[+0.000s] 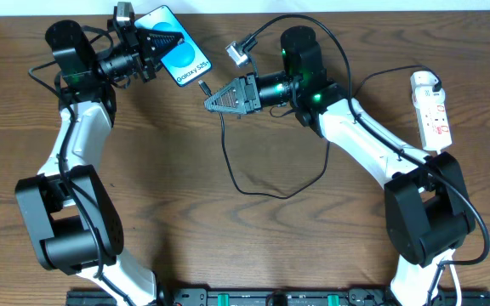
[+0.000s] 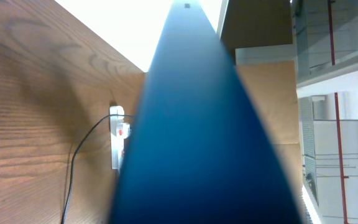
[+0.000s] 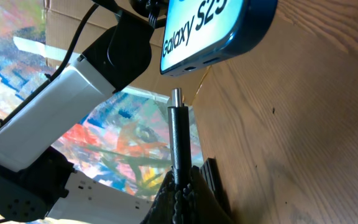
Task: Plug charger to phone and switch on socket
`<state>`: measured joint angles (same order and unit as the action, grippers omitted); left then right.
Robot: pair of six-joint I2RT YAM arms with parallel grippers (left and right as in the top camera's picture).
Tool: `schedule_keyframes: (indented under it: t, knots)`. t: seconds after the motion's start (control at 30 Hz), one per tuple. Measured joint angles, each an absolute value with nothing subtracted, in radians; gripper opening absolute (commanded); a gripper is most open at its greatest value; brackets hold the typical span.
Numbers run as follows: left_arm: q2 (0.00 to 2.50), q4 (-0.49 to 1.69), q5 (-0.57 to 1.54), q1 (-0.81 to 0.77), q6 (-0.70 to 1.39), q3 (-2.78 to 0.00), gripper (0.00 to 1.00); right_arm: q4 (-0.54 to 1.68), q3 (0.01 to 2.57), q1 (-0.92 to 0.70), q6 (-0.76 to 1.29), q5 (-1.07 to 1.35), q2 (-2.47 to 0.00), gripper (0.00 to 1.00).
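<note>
The phone [image 1: 179,51], blue screen reading "Galaxy S25+", is held tilted above the table at the back by my left gripper [image 1: 154,42], which is shut on its upper end. In the left wrist view the phone [image 2: 197,137] fills the middle as a dark blue blur. My right gripper [image 1: 213,100] is shut on the charger plug [image 3: 176,134], its metal tip just short of the phone's bottom edge [image 3: 219,37]. The black charger cable [image 1: 245,178] loops over the table to a white adapter [image 1: 424,82] on the socket [image 1: 433,115] at the right edge.
A small grey wrist camera sits on the right arm near the back. The socket also shows small and far in the left wrist view [image 2: 117,140]. The table's back edge runs just behind the phone.
</note>
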<state>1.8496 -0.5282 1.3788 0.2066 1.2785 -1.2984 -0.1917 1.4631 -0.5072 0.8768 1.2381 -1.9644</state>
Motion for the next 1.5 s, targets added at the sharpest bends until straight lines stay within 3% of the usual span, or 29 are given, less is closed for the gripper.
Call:
schedule_keyframes:
  t: [1.5]
  knots:
    - [1.849, -0.528, 1.375, 0.207, 1.279, -1.298, 0.07, -0.192, 1.463, -0.507, 0.878, 1.222, -1.964, 0.01]
